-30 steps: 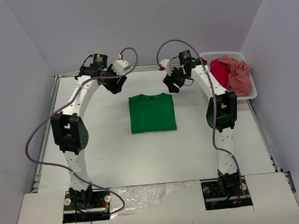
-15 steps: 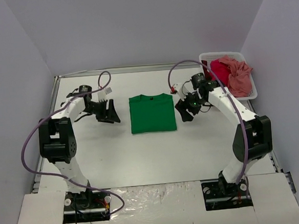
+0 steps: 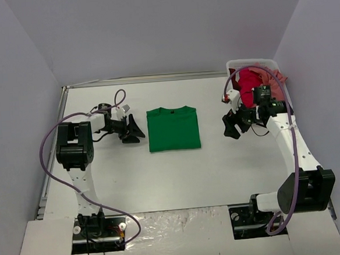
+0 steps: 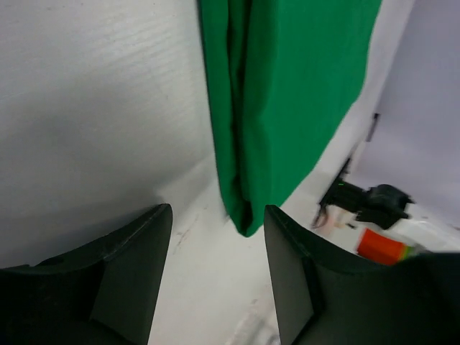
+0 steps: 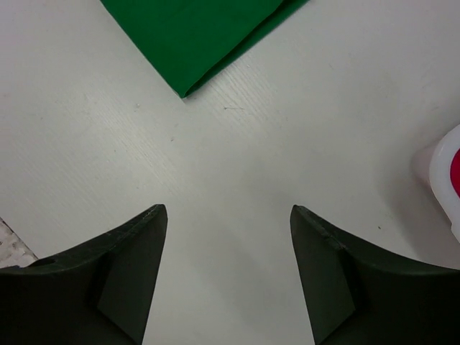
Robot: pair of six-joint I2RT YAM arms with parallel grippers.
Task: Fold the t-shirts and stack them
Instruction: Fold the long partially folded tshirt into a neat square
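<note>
The green t-shirt [image 3: 173, 129], smooth cloth folded into a flat rectangle, lies on the matte white surface [image 3: 179, 179]. The left tool [image 3: 136, 131] and right tool [image 3: 231, 126] flank it, black jaws apart and empty. Crumpled crimson and pink t-shirts fill the white plastic basket [image 3: 253, 61], far right.

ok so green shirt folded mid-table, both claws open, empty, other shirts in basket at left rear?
No: the basket with the red and pink shirts sits at right rear, per the top view. Green shirt folded mid-table, left claw and right claw open, empty: yes.
</note>
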